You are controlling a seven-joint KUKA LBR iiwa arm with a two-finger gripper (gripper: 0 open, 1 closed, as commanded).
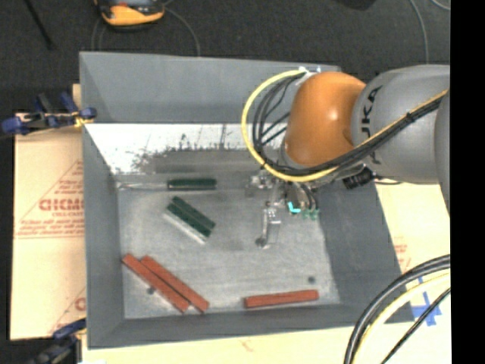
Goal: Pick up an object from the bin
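**Container.** Grey metal bin (98, 226) with sloped walls and a flat, speckled floor.

**Item 1.** Dark green flat rectangular bar (192, 183). It lies at the foot of the back wall, left of centre, with its long side parallel to that wall.

**Item 2.** Dark green rectangular block with a pale lower edge (189, 218). It lies just in front of item 1, apart from it, and is turned diagonally on the floor.

**Item 3.** Pair of long reddish-brown flat bars (165, 283) in the front left part of the floor. They lie side by side and touching, and run diagonally from near the left wall toward the front wall.

**Item 4.** Single reddish-brown flat bar (280, 299) at the front right. It lies nearly parallel to the front wall, well apart from the pair.

**Robot.** Grey arm with a rounded orange cover (318, 120), reaching in from the right above the back right of the bin. Yellow and black cables loop round the cover.

**Pincer** (266, 232). It hangs below the cover and points down at a bare patch of floor right of centre. Whether it is released or clenched cannot be told. The nearest thing is item 2, the dark green block, to its left and apart from it. Item 4 lies toward the front, farther off.
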